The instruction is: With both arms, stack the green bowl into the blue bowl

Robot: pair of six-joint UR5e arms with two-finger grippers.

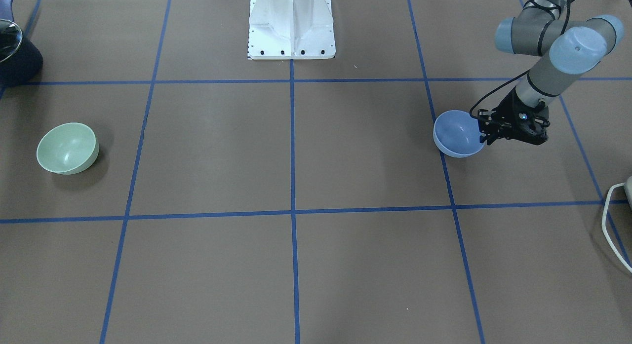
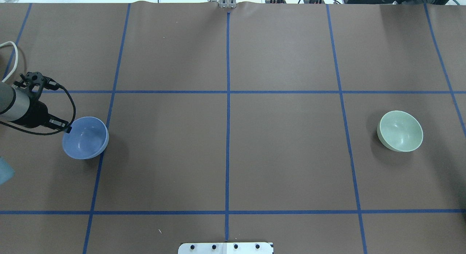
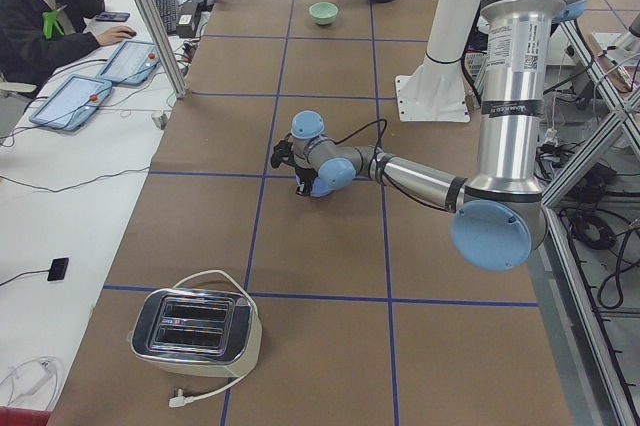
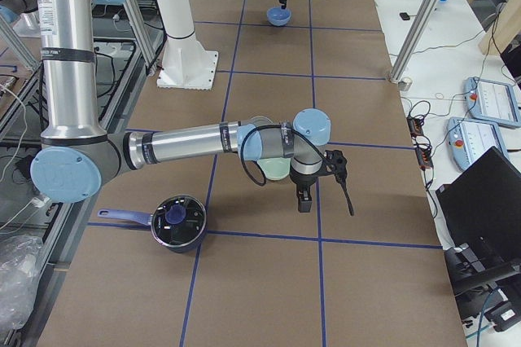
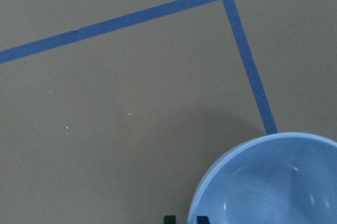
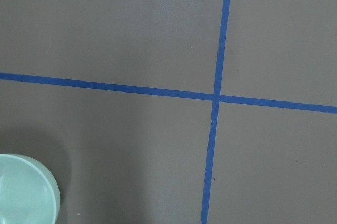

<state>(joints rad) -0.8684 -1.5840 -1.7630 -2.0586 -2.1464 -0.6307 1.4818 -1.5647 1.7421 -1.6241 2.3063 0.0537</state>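
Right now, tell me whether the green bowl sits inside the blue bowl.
No, the green bowl stands alone on the overhead view's right side, far from the blue bowl on its left.

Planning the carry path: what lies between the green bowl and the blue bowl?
Only bare table and blue tape lines between blue bowl and green bowl, per the overhead view.

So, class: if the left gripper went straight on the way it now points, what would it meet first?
Most likely the blue bowl: the left gripper points down at its rim, with one fingertip on either side in the wrist view. Whether it already touches the rim, I cannot tell.
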